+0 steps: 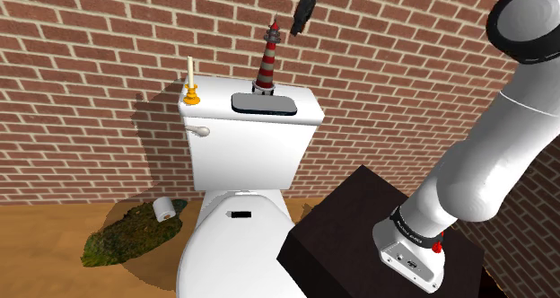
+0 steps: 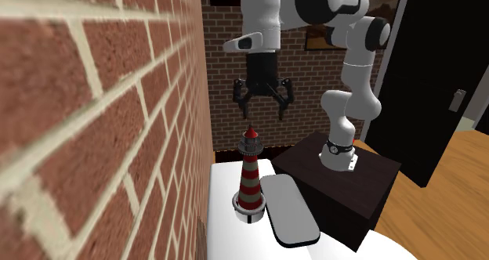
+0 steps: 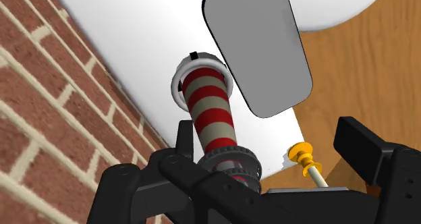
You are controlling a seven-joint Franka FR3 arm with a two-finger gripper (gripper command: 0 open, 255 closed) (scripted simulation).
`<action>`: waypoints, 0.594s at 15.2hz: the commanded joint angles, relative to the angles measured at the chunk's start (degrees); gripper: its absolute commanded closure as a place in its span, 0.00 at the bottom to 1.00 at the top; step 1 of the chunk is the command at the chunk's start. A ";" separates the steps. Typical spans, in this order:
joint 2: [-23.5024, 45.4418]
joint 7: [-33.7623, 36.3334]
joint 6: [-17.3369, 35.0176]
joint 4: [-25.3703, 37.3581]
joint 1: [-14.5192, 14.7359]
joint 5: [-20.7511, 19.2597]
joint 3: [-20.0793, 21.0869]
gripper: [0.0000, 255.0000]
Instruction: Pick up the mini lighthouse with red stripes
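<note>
No text, brand, number or sign can be read with certainty. A dark band (image 1: 411, 237) around the foot of the arm (image 1: 503, 153), well below and far from the fingers (image 1: 301, 16), carries a short row of pale marks, too small to make out.

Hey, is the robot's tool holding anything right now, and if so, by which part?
Nothing is held. The tool hangs open above the tip of the red-striped lighthouse, not touching it.
</note>
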 commanded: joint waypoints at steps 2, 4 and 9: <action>9.28 -5.28 -4.31 12.05 -1.07 3.03 0.13 0.00; 13.15 -6.79 -6.34 17.43 -1.68 4.06 0.57 0.00; 11.79 -7.51 -1.89 11.58 -1.25 3.83 0.64 0.00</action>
